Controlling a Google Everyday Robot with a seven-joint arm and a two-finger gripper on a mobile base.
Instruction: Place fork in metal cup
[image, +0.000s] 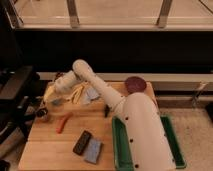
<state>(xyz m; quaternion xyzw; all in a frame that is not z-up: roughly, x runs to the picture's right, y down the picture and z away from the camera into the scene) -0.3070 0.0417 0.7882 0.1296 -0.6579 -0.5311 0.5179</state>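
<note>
One arm: white, reaches from the lower right across the table (50, 150) to its far left corner.
Landmark: metal cup (43, 114), small and dark, upright near the table's left edge.
Gripper (54, 100): just above and right of the cup, at the end of the arm; cannot tell whether its claw is released or clenched.
Fork: cannot be made out; a greyish bit at the gripper may be it, not certain.
Yellow item (48, 92): beyond the cup, at the far left corner, partly behind the gripper.
Orange utensil (63, 123): right of the cup and slightly nearer, lying at a slant on the wood.
Banana-like piece (78, 93): right of and beyond the cup, under the forearm.
Blue cloth (91, 95): further right of the cup, touching the yellow piece.
Black slab (82, 142): well nearer than the cup and to its right.
Blue-grey pad (93, 150): just beside the slab, right side.
Green bin (119, 150): far right of the cup, mostly covered by the arm.
Maroon disc (135, 84): far right corner, well apart from the cup.
</note>
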